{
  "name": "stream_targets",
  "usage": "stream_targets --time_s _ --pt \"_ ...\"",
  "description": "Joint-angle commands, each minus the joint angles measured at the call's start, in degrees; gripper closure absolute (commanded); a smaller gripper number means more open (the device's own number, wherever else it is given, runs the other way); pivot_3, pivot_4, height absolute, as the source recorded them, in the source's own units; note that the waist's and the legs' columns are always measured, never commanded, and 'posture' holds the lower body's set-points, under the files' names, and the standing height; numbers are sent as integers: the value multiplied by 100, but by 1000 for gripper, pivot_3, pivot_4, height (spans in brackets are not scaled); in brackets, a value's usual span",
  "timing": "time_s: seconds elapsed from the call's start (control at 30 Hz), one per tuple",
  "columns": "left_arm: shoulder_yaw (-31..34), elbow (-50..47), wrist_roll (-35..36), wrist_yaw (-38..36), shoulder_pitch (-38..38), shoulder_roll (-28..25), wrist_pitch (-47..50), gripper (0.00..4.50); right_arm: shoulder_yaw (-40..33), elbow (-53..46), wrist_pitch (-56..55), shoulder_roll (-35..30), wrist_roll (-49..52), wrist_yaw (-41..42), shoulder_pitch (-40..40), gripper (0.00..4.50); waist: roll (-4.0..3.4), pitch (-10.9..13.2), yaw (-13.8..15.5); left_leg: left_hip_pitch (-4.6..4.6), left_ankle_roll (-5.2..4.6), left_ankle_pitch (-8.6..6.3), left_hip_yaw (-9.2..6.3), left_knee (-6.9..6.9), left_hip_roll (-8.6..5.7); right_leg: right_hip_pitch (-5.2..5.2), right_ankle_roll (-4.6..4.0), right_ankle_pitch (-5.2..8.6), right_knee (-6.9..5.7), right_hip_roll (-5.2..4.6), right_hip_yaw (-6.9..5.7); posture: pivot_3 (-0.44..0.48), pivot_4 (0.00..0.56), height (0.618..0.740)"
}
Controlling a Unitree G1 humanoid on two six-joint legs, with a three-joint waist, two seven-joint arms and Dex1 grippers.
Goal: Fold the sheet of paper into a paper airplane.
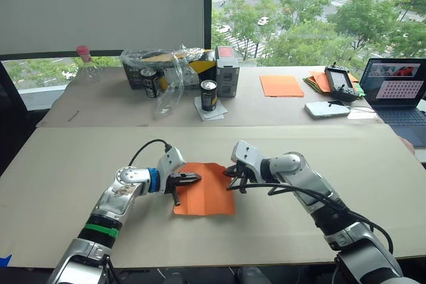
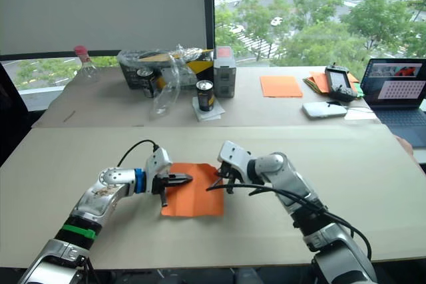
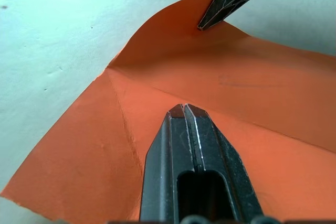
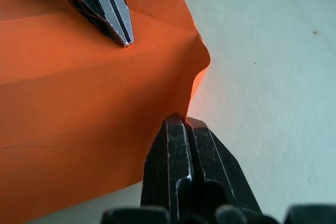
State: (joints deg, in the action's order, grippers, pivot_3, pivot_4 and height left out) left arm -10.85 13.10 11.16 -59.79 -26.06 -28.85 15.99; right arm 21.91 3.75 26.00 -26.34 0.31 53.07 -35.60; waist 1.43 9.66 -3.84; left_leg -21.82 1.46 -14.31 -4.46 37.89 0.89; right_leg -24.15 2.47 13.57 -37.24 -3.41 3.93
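Sheet of paper point(image 1: 205, 191) lies between my grippers; left gripper point(image 1: 194, 178) closed, tips over it; right gripper point(image 1: 229, 171) closed at its raised edge, pinch unclear.

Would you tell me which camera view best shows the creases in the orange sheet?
The left wrist view: the sheet of paper shows a raised crease close up. The right wrist view shows its curled edge; the eye views show its whole outline.

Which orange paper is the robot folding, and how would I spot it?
Look at the near table, right in front of the robot. The sheet lies between the left gripper, shut and resting on it, and the right gripper, shut at its edge. It is creased, while the other orange paper lies smooth on the far table by the window.
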Motion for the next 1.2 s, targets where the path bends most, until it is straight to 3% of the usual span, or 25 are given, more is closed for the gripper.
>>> stream_targets --time_s 0.03,0.4,0.8,0.97,1.2 --pt "-118 99 -98 -44 193 -6 56 4500 -26 -679 220 84 117 5 44 4478 0 0 -4 1 0 0 0 0 0 0 0 0 0 0 0 0 150 730" --pt "-145 77 -115 -123 110 -62 91 4500 200 -1239 522 189 -70 -258 428 4478 0 -1 18 0 0 0 0 0 -1 1 0 0 1 -1 0 0 150 730" --pt "-81 155 -96 -171 -44 -65 87 4500 755 -831 -955 -427 -1179 -310 331 4478 0 0 109 0 0 0 1 0 -3 2 0 0 2 -2 -1 0 150 730" --pt "465 -320 702 -22 -266 208 1031 4500 818 -730 -1215 -380 -1372 -329 423 4478 1 0 127 -2 0 0 1 1 -3 1 0 0 1 -2 0 0 150 730" --pt "475 -80 653 401 -762 491 1300 4500 806 -641 -1250 -299 -1491 -350 443 4478 1 0 133 1 1 1 0 2 -3 4 0 0 0 -1 -1 0 150 730"
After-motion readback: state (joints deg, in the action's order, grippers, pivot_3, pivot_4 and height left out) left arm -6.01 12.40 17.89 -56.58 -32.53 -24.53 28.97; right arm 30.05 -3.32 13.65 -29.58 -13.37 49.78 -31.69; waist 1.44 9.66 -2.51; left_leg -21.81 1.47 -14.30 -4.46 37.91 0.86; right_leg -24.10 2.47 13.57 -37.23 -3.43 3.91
